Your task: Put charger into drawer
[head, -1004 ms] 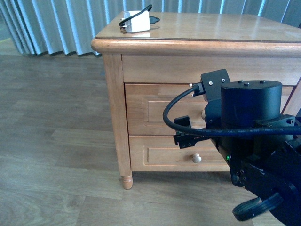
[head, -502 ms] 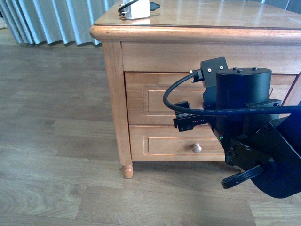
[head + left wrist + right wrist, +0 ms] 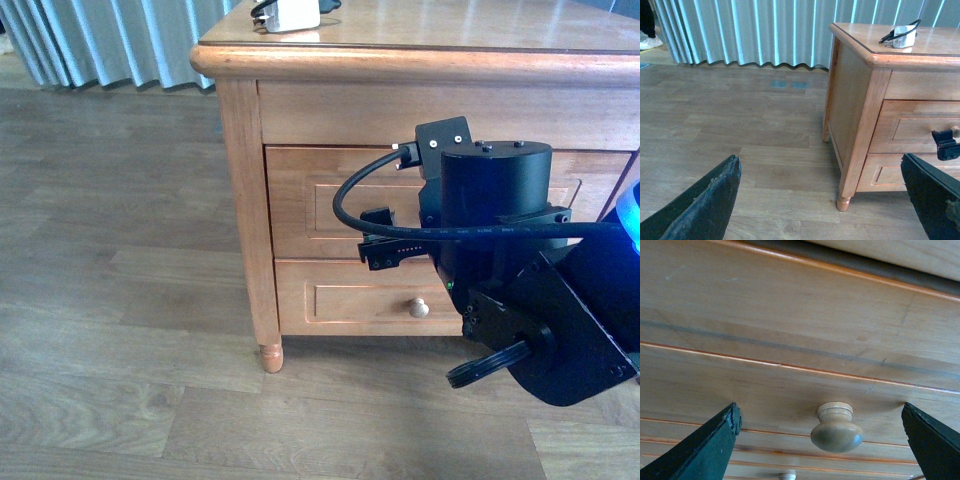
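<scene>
The white charger (image 3: pixel 292 14) with its black cable lies on the nightstand top near the front left corner, also seen in the left wrist view (image 3: pixel 904 36). The upper drawer (image 3: pixel 310 200) is closed. My right gripper (image 3: pixel 398 243) is open right in front of it. In its wrist view the fingers (image 3: pixel 715 445) stand wide on either side of the drawer's round pale knob (image 3: pixel 836 429), not touching it. My left gripper (image 3: pixel 820 165) is open and empty, off to the left of the nightstand above the floor. It does not show in the front view.
The lower drawer (image 3: pixel 340 300) with its own knob (image 3: pixel 419 308) sits beneath the upper one. The nightstand's front left leg (image 3: pixel 268 355) stands on the wood floor (image 3: pixel 110 300). Blue-grey curtains (image 3: pixel 110 40) hang behind. The right arm's black body (image 3: pixel 500 230) covers the right half of the drawers.
The right arm has edged left and closer to the drawer front. The front view has shifted, so the nightstand top and charger sit higher in frame.
</scene>
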Controlling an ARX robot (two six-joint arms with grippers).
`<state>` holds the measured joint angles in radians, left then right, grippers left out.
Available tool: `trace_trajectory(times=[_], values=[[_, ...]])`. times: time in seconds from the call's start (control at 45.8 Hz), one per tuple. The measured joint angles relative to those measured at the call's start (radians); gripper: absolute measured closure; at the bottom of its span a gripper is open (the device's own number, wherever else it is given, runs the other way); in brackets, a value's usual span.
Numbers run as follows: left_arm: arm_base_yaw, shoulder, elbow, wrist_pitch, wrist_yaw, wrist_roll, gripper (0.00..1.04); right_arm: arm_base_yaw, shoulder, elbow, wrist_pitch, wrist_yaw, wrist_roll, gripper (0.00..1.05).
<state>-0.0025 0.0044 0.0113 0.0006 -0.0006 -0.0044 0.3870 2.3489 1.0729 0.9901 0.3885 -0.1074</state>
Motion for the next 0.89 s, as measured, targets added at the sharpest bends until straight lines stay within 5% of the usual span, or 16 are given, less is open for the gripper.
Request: trace_trajectory(times=[0.895], values=[[0.000,0.000,0.000,0.000,0.000,0.000,0.06,-0.011,0.013,0.009,-0.010,-0.005,0.022,0.08]])
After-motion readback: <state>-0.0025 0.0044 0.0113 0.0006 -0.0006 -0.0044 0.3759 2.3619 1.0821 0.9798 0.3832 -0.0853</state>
